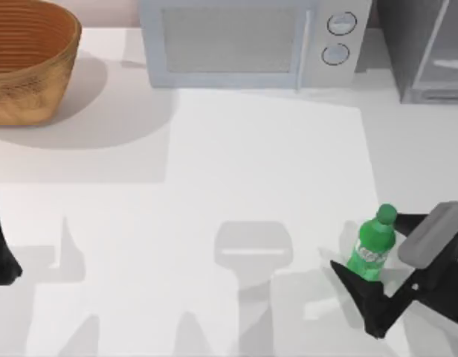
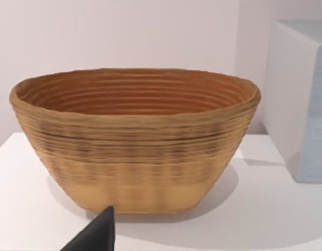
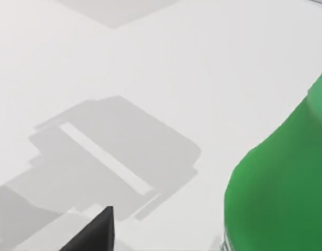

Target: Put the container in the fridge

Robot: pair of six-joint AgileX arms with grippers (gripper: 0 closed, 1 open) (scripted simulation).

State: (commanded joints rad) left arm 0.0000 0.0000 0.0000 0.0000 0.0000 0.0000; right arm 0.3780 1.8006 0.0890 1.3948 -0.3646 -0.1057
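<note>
1. Right gripper [image 1: 370,269], jaws spread wide, brackets the upright container [image 1: 373,245] at the table's [image 1: 214,193] right front; contact cannot be told.
2. Left wrist view faces the basket [image 2: 135,141]; the fridge [image 1: 430,52] stands at the back right.

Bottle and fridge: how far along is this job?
Early. Nothing looks done: the bottle stands upright on the table near the front right, far from the fridge at the back right, whose door looks shut. In hand: the right gripper is open around the bottle, one finger on either side, not visibly clamped. Left: grasp, open the fridge, place the bottle inside. The left arm is parked at the left edge.
</note>
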